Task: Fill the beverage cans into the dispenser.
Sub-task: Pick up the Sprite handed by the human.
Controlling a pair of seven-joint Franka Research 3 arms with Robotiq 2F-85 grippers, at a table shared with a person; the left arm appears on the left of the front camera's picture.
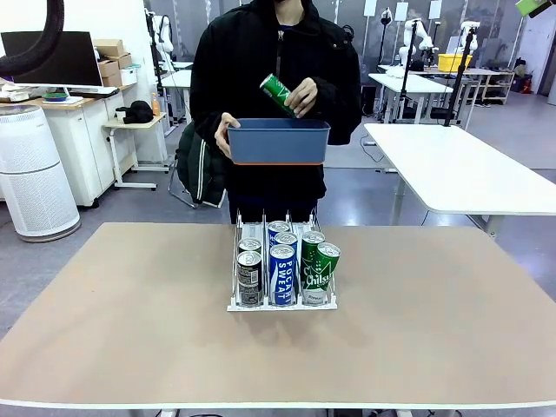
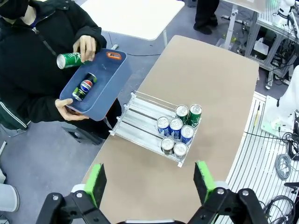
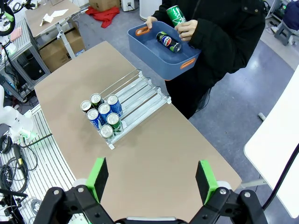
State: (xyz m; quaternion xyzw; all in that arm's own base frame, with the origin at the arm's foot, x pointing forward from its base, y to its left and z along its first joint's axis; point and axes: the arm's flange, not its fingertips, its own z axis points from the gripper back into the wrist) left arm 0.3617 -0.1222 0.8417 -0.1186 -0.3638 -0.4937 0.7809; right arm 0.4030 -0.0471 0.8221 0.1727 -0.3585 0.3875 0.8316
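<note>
Person at top centre of the front view holds a green can (image 1: 278, 92) over a blue bin (image 1: 278, 143); both arms hang idle.
Dispenser (image 2: 138, 123) sits mid-counter (image 1: 130, 313) with seven cans bunched at its near end: two dark cans (image 1: 249, 278), three blue cans (image 1: 282, 274) and two green cans (image 1: 311, 250). A Pepsi can (image 2: 84, 87) lies in the bin. Left fingers (image 2: 96, 184) and right fingers (image 3: 98, 178) are wide apart, holding nothing.

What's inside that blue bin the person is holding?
One dark can with a red, white and blue logo lies on its side in the blue bin. A hand holds a green can above it. From the front, its wall hides the inside.
</note>
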